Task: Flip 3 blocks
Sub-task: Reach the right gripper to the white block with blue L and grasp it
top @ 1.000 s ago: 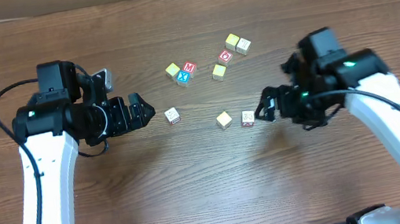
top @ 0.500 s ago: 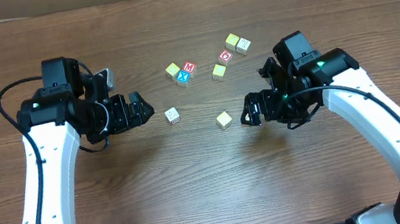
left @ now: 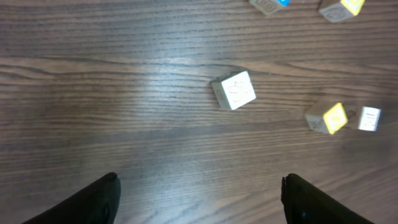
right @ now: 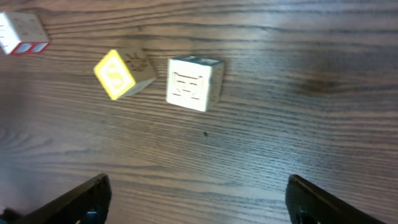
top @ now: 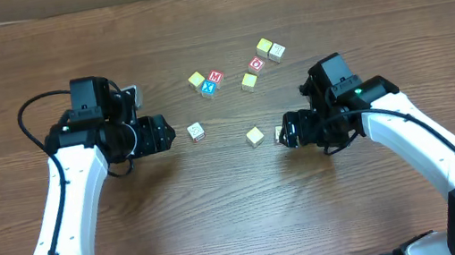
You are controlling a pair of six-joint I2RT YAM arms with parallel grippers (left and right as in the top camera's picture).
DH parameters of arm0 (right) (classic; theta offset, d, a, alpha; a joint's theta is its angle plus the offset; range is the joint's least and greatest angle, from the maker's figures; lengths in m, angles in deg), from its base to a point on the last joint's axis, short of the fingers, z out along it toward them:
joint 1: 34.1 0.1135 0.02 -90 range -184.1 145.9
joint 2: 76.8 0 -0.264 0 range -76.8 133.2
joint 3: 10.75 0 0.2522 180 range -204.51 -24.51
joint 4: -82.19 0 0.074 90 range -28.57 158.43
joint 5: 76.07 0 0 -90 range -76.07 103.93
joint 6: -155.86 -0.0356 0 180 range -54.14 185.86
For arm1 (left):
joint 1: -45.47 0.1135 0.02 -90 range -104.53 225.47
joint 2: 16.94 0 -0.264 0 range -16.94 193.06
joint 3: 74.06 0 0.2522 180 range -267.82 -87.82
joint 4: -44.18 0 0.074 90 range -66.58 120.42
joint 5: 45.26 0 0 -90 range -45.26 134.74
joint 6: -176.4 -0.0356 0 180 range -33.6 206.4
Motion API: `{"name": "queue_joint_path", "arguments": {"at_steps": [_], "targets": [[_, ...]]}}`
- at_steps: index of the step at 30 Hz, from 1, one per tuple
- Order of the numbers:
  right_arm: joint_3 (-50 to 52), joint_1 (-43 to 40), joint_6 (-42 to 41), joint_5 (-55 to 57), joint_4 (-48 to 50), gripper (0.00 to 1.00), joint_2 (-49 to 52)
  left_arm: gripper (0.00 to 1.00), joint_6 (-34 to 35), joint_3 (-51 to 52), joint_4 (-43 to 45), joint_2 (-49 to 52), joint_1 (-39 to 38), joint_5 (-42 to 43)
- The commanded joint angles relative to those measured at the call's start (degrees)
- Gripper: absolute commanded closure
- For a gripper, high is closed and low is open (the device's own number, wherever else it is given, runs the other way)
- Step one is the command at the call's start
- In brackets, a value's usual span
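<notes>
Drawn inward: left gripper facing cream block, right gripper at pale block. Both released, empty. Flips pending.

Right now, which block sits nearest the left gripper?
The lone cream block just ahead of the left gripper; the yellow-faced block and the rest lie farther right.

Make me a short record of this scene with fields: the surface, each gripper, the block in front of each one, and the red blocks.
surface: wooden table
left gripper: open, empty
block ahead of left: pale cube, clear of the fingers
right gripper: open, empty
block ahead of right: cream cube, untouched; yellow-faced cube close beside it
red blocks: red M cube and red O cube, in the far cluster
</notes>
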Motion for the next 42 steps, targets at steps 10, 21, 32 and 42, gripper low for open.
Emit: {"name": "queue_joint_path", "arguments": {"at_steps": [10,21,32,42], "targets": [[7.8,4.2,-7.7,2.2,17.0,0.14,0.0,0.12,-1.3,3.3,4.5,0.5,-0.4,2.5],[8.3,4.9,-15.4,5.3,24.0,0.3,5.6,0.12,-1.3,3.3,5.0,0.5,-0.4,2.5],[8.3,4.9,-16.6,6.0,24.4,0.56,8.3,0.12,-1.0,3.3,5.6,0.5,-0.4,2.5],[8.3,4.9,-16.1,6.1,24.7,0.63,8.3,0.11,-0.8,3.3,5.6,0.5,-0.4,2.5]]}}
